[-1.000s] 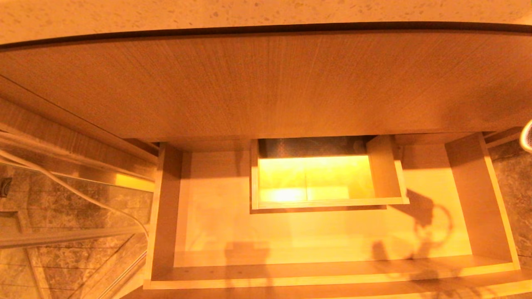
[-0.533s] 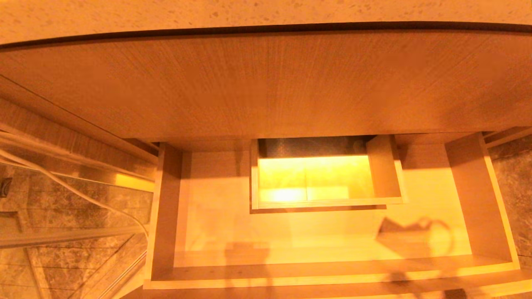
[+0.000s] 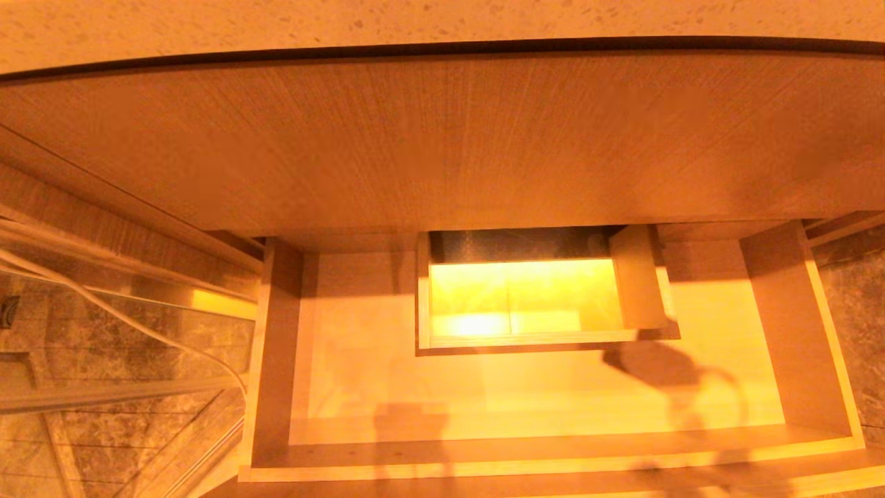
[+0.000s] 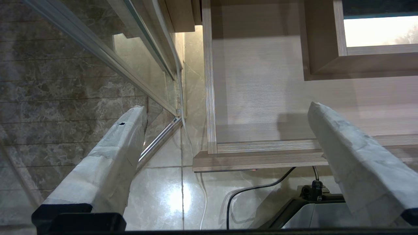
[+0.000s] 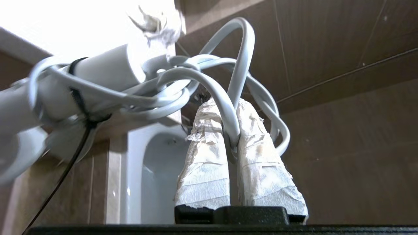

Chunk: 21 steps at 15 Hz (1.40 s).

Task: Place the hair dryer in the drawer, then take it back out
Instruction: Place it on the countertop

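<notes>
Two taped fingers [image 5: 209, 147] of the right gripper [image 5: 232, 107], pressed together on a loop of the white cord [image 5: 228, 107] bundled around the hair dryer [image 5: 98, 75]. The hair dryer's white body hangs beside the fingers, its cord coiled in several loops and cinched by a black tie [image 5: 78, 94]; it is held outside the head view, clear of the drawer [image 3: 553, 394]. Behind it, a brown panelled wall [image 5: 343, 98].

Left gripper [image 4: 225, 111]: fingers spread wide apart, holding nothing, hovering above the drawer's near left corner [image 4: 209, 150], with marble floor [image 4: 163, 189] and a black cable [image 4: 254, 189] underneath.

Drawer: pulled open, pale wood floor bare, boxed notch [image 3: 539, 339] at mid-back, a shadow on the floor to its right.
</notes>
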{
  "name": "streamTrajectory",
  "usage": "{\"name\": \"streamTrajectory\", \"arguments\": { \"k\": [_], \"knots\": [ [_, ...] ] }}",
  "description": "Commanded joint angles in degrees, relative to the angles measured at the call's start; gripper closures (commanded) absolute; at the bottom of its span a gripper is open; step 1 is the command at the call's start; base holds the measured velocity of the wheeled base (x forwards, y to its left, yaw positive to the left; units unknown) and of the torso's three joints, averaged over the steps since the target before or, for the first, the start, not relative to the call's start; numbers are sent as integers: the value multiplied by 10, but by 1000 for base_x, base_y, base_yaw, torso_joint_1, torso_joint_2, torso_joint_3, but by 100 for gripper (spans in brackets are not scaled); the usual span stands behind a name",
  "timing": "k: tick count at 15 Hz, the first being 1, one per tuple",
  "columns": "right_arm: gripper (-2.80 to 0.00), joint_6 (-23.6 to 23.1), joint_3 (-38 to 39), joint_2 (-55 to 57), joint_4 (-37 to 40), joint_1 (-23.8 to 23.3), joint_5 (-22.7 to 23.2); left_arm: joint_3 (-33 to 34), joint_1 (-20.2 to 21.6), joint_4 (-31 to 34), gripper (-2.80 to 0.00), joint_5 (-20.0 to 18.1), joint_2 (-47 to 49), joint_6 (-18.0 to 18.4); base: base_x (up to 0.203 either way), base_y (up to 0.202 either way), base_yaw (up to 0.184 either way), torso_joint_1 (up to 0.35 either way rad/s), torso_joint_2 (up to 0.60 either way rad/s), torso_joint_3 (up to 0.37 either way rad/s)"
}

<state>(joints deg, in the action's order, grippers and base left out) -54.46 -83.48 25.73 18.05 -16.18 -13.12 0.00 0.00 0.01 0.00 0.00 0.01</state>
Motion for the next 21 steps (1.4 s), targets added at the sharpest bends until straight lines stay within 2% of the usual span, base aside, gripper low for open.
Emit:
{"name": "streamTrajectory", "arguments": {
  "k": [1,5,8,13,21],
  "knots": [
    [0,5,-15,14,1,-8,2,0,0,0,-280,0,0,0,0,0,0,0,0,0],
    [0,25,-40,51,-2,-32,2,0,0,0,-280,0,0,0,0,0,0,0,0,0],
    [0,50,-96,105,-9,-58,1,0,0,0,-280,0,0,0,0,0,0,0,0,0],
    [0,104,-152,143,-16,-60,14,0,0,0,-280,0,0,0,0,0,0,0,0,0],
    [0,103,-277,293,-58,-91,26,0,0,0,-280,0,0,0,0,0,0,0,0,0]
  ]
}}
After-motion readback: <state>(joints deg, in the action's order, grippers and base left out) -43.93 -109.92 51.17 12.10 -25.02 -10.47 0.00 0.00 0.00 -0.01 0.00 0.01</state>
